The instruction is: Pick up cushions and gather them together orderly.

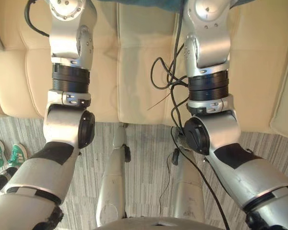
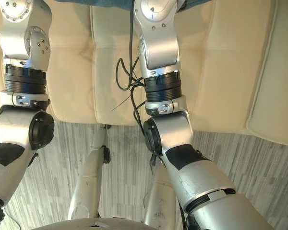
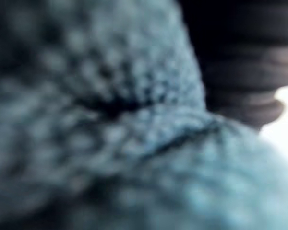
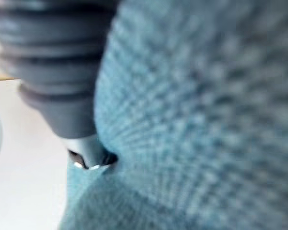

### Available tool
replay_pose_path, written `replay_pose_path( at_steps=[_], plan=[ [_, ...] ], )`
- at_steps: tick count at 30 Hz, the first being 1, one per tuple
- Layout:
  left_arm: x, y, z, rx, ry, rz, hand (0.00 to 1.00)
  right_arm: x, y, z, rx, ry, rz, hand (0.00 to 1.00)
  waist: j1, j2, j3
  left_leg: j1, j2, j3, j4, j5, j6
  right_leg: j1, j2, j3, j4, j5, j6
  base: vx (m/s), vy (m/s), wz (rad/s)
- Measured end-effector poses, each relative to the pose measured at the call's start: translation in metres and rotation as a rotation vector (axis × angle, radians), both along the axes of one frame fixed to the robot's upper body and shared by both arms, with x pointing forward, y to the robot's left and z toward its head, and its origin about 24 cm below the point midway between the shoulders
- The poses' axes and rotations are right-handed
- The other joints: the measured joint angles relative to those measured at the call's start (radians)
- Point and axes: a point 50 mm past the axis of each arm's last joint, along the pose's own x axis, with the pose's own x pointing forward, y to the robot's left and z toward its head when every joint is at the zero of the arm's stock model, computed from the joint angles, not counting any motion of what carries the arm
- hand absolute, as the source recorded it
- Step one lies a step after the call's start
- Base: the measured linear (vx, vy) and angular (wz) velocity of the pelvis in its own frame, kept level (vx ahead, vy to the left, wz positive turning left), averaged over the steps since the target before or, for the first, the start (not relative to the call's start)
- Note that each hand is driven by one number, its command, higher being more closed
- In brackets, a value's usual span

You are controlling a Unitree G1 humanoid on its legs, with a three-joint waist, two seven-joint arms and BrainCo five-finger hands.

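A: Where is the cushion being kept at this moment?

B: The blue knitted cushion (image 4: pixel 197 110) is being pressed between the two hands, out ahead of the robot above the cream sofa (image 1: pixel 139 72). Its edge is being shown at the top of the head views.

A: And how is it being held?

B: The left hand (image 3: pixel 240 72) and the right hand (image 4: pixel 53 72) are each being pushed against the knit (the fabric is being dented beside the right one). Whether either hand is being closed on the cloth or merely laid against it cannot be told.

A: What is being asked of this step?

B: A carry, judging by the pose. Pressure is best applied evenly from both sides, so that the soft cushion is not being twisted or squeezed out. It should be set down square, edges aligned with its neighbour. A pale padded piece (image 2: pixel 273 72) is lying at the sofa's right end, but whether it is a loose cushion cannot be told.

A: Anything to be avoided?

B: A person's green shoes (image 1: pixel 5 153) are being rested on the striped carpet (image 1: pixel 149 167) at the left, so wide swings there are being advised against.
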Motion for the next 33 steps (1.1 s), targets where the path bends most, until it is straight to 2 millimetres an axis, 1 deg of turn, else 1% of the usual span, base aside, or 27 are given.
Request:
replay_pose_path(
  at_steps=[2,5,7,9,10,11,12,13,14,15,16,17,18,19,20,21,22,24,25,28,30,31,32,33],
  plan=[
    [0.001,0.006,0.0,-0.01,0.008,0.006,0.0,0.005,-0.002,-0.003,0.022,0.015,0.036,0.0,-0.002,0.0,0.003,-0.027,-0.001,0.0,0.0,0.008,0.009,-0.027,-0.001,-0.001,0.005,-0.003,-0.005,0.0,-0.054,0.02],
    [0.005,0.019,-0.002,-0.017,0.038,0.011,0.0,0.018,-0.001,-0.011,-0.012,0.081,0.068,0.0,-0.004,0.0,0.05,-0.059,-0.004,0.002,0.0,0.015,0.017,-0.067,-0.002,0.006,0.017,-0.005,-0.008,-0.03,-0.075,-0.03],
    [0.011,0.032,-0.012,-0.065,0.085,0.014,0.0,0.025,-0.002,-0.019,-0.04,0.117,0.086,0.0,-0.01,-0.001,0.067,-0.117,-0.006,0.002,0.0,0.027,0.031,-0.122,-0.002,0.007,0.019,0.001,-0.008,-0.04,-0.075,-0.03],
    [0.013,0.039,-0.02,-0.09,0.104,0.018,0.0,0.025,-0.002,-0.018,-0.057,0.108,0.095,0.0,-0.017,0.0,0.095,-0.138,-0.011,0.002,0.001,0.029,0.033,-0.142,-0.006,0.008,0.023,0.006,-0.006,-0.02,-0.047,0.09],
    [0.016,0.042,-0.032,-0.107,0.123,0.003,0.0,0.018,-0.008,-0.011,-0.058,0.062,0.082,0.0,-0.024,-0.002,0.118,-0.152,-0.02,0.004,0.001,0.031,0.036,-0.158,-0.016,0.011,0.032,0.01,0.002,-0.01,-0.041,0.15],
    [0.016,0.042,-0.037,-0.115,0.124,0.0,0.0,0.015,-0.01,-0.009,-0.055,0.046,0.078,0.0,-0.026,-0.005,0.126,-0.152,-0.024,0.005,0.001,0.031,0.036,-0.16,-0.019,0.013,0.035,0.01,0.002,-0.01,-0.072,0.26],
    [0.014,0.044,-0.054,-0.132,0.129,-0.006,0.0,0.009,-0.017,-0.008,-0.054,0.013,0.069,0.0,-0.034,-0.014,0.135,-0.152,-0.034,0.004,0.0,0.031,0.036,-0.173,-0.029,0.026,0.064,-0.002,0.012,0.01,-0.07,0.25],
    [0.013,0.044,-0.062,-0.138,0.132,-0.008,0.0,0.007,-0.02,-0.009,-0.051,0.004,0.061,0.0,-0.036,-0.014,0.136,-0.152,-0.039,0.003,0.0,0.03,0.035,-0.178,-0.035,0.029,0.078,-0.017,0.01,0.01,-0.081,0.3],
    [0.011,0.044,-0.075,-0.158,0.136,-0.008,0.0,0.006,-0.026,-0.013,-0.048,0.002,0.047,0.0,-0.035,-0.015,0.135,-0.152,-0.041,0.005,0.0,0.01,0.012,-0.188,-0.036,0.037,0.101,-0.03,0.012,0.01,-0.085,0.21],
    [0.008,0.047,-0.087,-0.188,0.133,0.002,0.0,0.004,-0.03,-0.016,-0.043,-0.004,0.037,0.0,-0.032,-0.017,0.137,-0.152,-0.039,0.006,0.0,-0.033,-0.013,-0.196,-0.036,0.041,0.115,-0.037,0.019,0.0,-0.12,0.12],
    [0.006,0.05,-0.094,-0.202,0.136,0.011,0.0,0.002,-0.032,-0.016,-0.037,-0.012,0.032,0.0,-0.03,-0.024,0.141,-0.152,-0.038,0.009,-0.001,-0.053,-0.018,-0.2,-0.036,0.046,0.117,-0.036,0.02,-0.01,-0.127,0.08],
    [0.005,0.054,-0.105,-0.218,0.147,0.027,0.0,-0.002,-0.035,-0.017,-0.027,-0.029,0.031,0.0,-0.029,-0.029,0.144,-0.153,-0.037,0.013,-0.001,-0.084,-0.05,-0.204,-0.036,0.052,0.114,-0.033,0.024,-0.01,-0.137,0.04],
    [0.003,0.057,-0.115,-0.233,0.165,0.042,0.0,-0.004,-0.038,-0.02,-0.015,-0.035,0.033,0.0,-0.027,-0.031,0.145,-0.153,-0.035,0.018,0.0,-0.099,-0.067,-0.205,-0.035,0.052,0.11,-0.032,0.022,-0.01,-0.112,0.02],
    [0.001,0.059,-0.119,-0.246,0.165,0.048,0.0,-0.004,-0.039,-0.023,-0.008,-0.033,0.041,0.0,-0.027,-0.031,0.145,-0.152,-0.032,0.023,0.0,-0.096,-0.064,-0.205,-0.032,0.051,0.111,-0.032,0.021,0.0,-0.142,-0.17],
    [-0.003,0.062,-0.124,-0.271,0.157,0.06,0.0,-0.004,-0.04,-0.028,-0.002,-0.027,0.046,0.0,-0.026,-0.031,0.145,-0.148,-0.023,0.033,0.0,-0.049,-0.023,-0.204,-0.02,0.049,0.116,-0.034,0.02,0.01,-0.146,-0.26],
    [-0.006,0.065,-0.127,-0.294,0.145,0.076,0.0,-0.003,-0.043,-0.032,0.013,-0.017,0.045,0.0,-0.035,-0.031,0.145,-0.147,-0.019,0.037,0.0,-0.017,0.024,-0.204,-0.014,0.05,0.125,-0.042,0.015,0.01,-0.147,-0.23],
    [-0.007,0.065,-0.126,-0.301,0.136,0.075,0.0,-0.003,-0.045,-0.034,0.022,-0.015,0.044,0.0,-0.038,-0.031,0.145,-0.146,-0.019,0.037,0.0,-0.008,0.033,-0.204,-0.014,0.049,0.127,-0.044,0.014,0.02,-0.148,-0.09],
    [-0.01,0.066,-0.124,-0.327,0.11,0.066,0.0,-0.005,-0.053,-0.036,0.047,-0.019,0.041,0.0,-0.051,-0.031,0.145,-0.137,-0.016,0.039,0.0,0.004,0.043,-0.198,-0.011,0.05,0.128,-0.044,0.013,0.02,-0.15,-0.03],
    [-0.01,0.067,-0.126,-0.339,0.112,0.06,0.0,-0.004,-0.055,-0.039,0.053,-0.01,0.042,0.0,-0.055,-0.031,0.145,-0.121,-0.014,0.04,0.0,0.005,0.043,-0.184,-0.008,0.052,0.128,-0.045,0.012,0.02,-0.162,-0.07],
    [-0.012,0.071,-0.136,-0.35,0.124,0.066,0.0,0.0,-0.063,-0.055,0.057,0.03,0.031,0.0,-0.062,-0.032,0.145,-0.037,-0.003,0.038,0.0,0.005,0.042,-0.107,0.004,0.051,0.136,-0.055,-0.001,0.01,-0.185,-0.08],
    [-0.018,0.074,-0.136,-0.343,0.097,0.076,0.0,-0.007,-0.069,-0.06,0.049,0.012,0.012,0.0,-0.065,-0.032,0.145,0.001,-0.003,0.036,0.0,0.006,0.041,-0.08,0.005,0.051,0.158,-0.071,-0.006,0.0,-0.165,0.05],
    [-0.025,0.079,-0.135,-0.321,0.064,0.09,0.0,-0.016,-0.077,-0.064,0.032,-0.008,-0.018,0.0,-0.07,-0.032,0.145,0.035,-0.003,0.034,0.0,0.006,0.041,-0.059,0.005,0.05,0.188,-0.091,-0.011,-0.01,-0.183,0.09],
    [-0.027,0.082,-0.135,-0.307,0.058,0.096,0.0,-0.018,-0.08,-0.066,0.023,-0.01,-0.028,0.0,-0.073,-0.033,0.145,0.047,-0.003,0.033,0.0,0.006,0.041,-0.049,0.005,0.049,0.197,-0.097,-0.013,-0.02,-0.206,0.14],
    [-0.031,0.088,-0.139,-0.276,0.062,0.114,0.0,-0.021,-0.088,-0.074,0.012,-0.001,-0.053,0.0,-0.083,-0.033,0.145,0.073,-0.003,0.032,0.0,0.005,0.04,-0.029,0.004,0.046,0.211,-0.117,-0.02,-0.02,-0.15,0.12]
  ],
)
